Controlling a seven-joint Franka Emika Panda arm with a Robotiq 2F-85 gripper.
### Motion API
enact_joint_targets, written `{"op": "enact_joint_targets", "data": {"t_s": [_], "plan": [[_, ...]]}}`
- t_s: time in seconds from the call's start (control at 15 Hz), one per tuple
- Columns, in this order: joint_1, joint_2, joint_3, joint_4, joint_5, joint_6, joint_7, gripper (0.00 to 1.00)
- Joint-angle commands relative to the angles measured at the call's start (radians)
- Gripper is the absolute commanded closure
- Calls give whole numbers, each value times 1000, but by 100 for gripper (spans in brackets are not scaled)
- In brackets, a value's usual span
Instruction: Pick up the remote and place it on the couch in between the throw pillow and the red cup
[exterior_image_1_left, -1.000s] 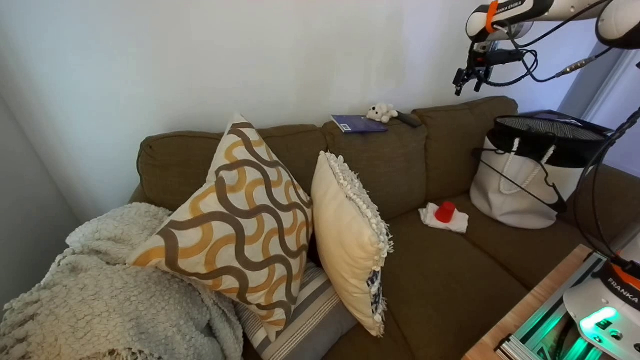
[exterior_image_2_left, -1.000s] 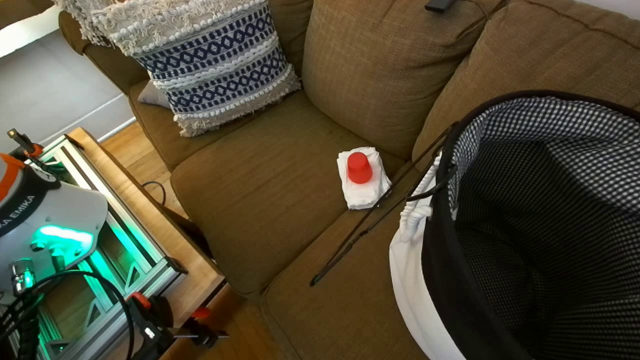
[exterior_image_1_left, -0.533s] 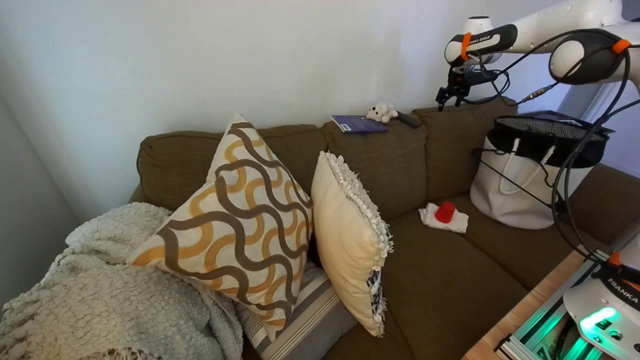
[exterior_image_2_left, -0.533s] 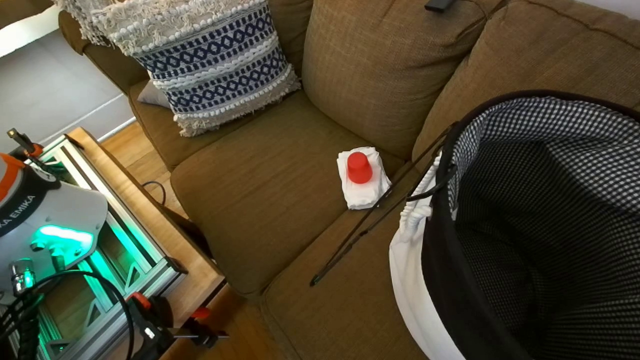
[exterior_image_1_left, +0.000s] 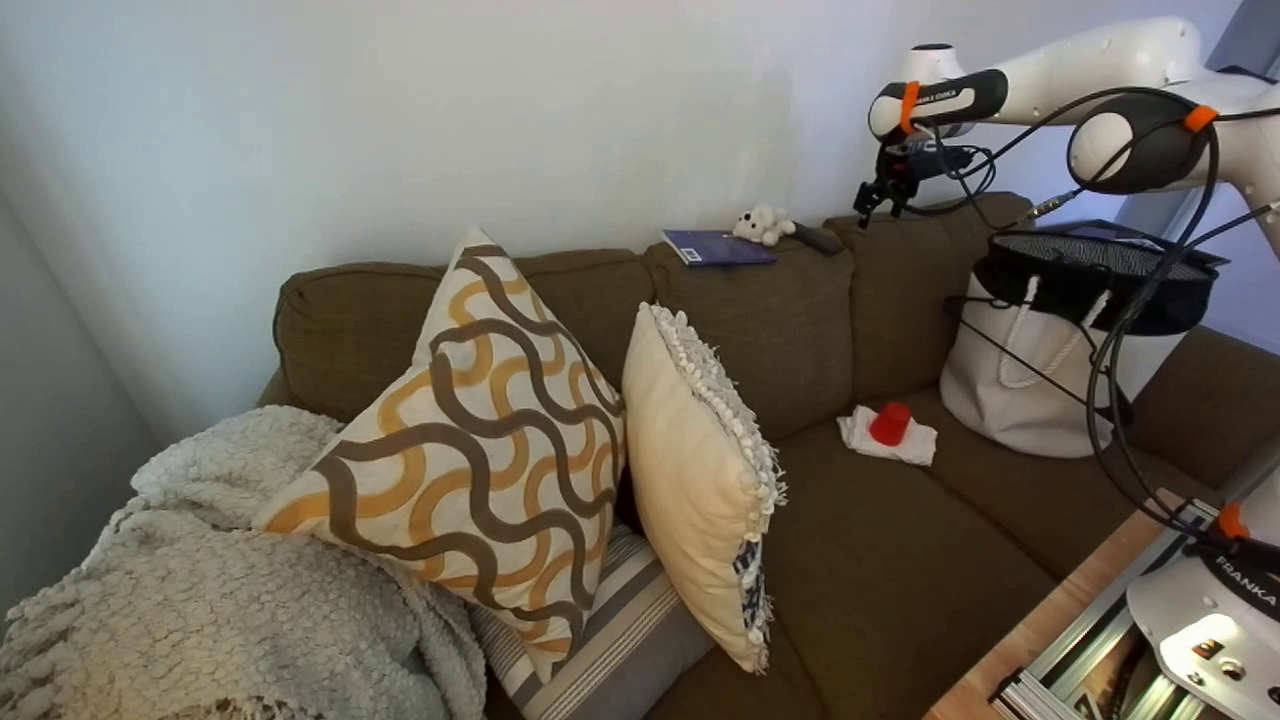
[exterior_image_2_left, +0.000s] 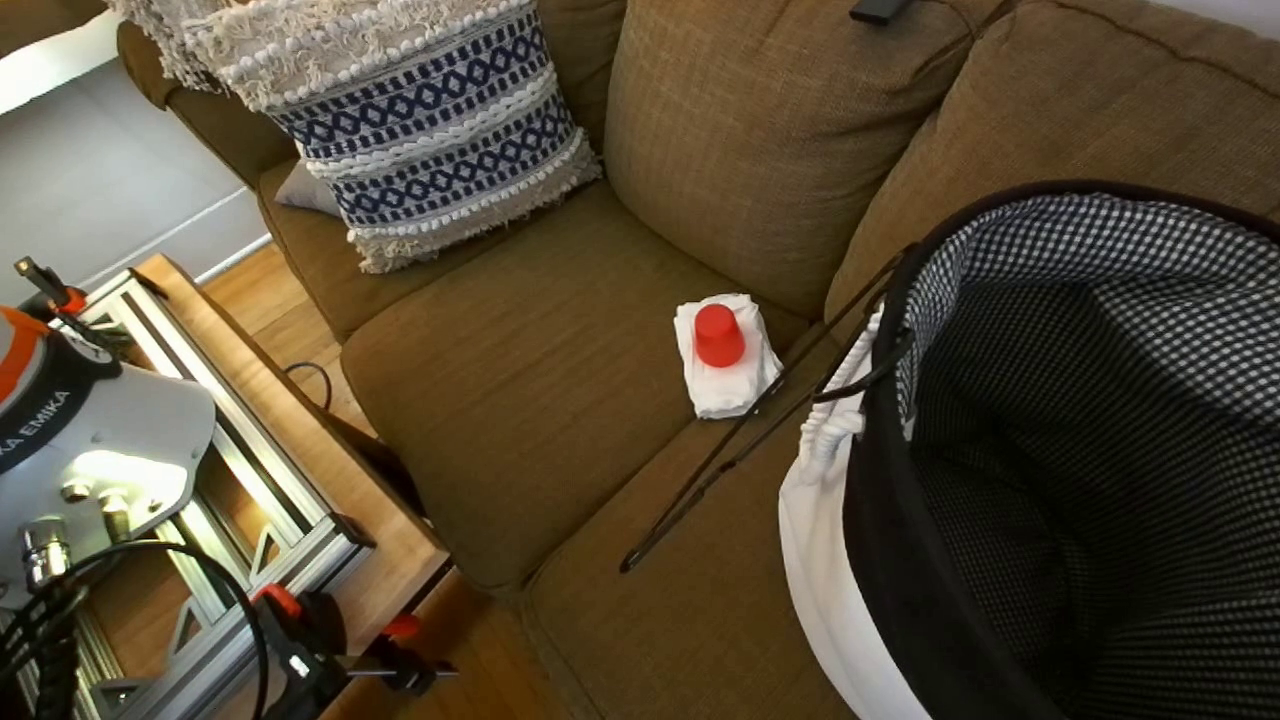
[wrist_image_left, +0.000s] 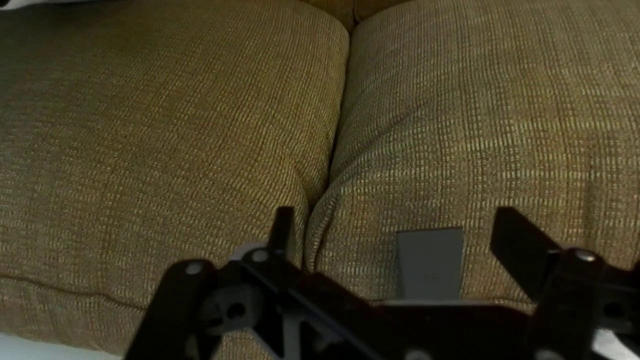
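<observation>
Below and to one side of the gripper (wrist_image_left: 395, 227) (jaws parted, empty), the remote (wrist_image_left: 431, 263) lies lengthwise across the closing line.

In both exterior views, illumination was moderate; a light (exterior_image_2_left: 130, 472) on the base (exterior_image_2_left: 110, 415) produced white glare. The wall (exterior_image_1_left: 450, 120) graded to bluish toward the right. The interior of the bag (exterior_image_2_left: 900, 540) lay in shadow. In the wrist view, exposure was dim: the gripper (wrist_image_left: 395, 222) appeared dark and blurred; the couch (wrist_image_left: 190, 150) weave resolved clearly.
</observation>
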Motion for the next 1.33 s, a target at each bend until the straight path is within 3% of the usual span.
{"op": "enact_joint_targets", "data": {"t_s": [0.0,0.2,0.47,0.67,0.73,0.8,1.27], "plan": [[14,44,-3,5,-29,206,-34,0],[17,125,7,54,-47,387,-79,0],[-17,235,93,133,-31,407,-156,0],[-26,308,106,191,-36,444,-181,0],[-31,337,107,224,-23,440,-199,25],[-34,351,109,237,-23,441,-206,26],[-32,350,148,276,-26,420,-322,78]]}}
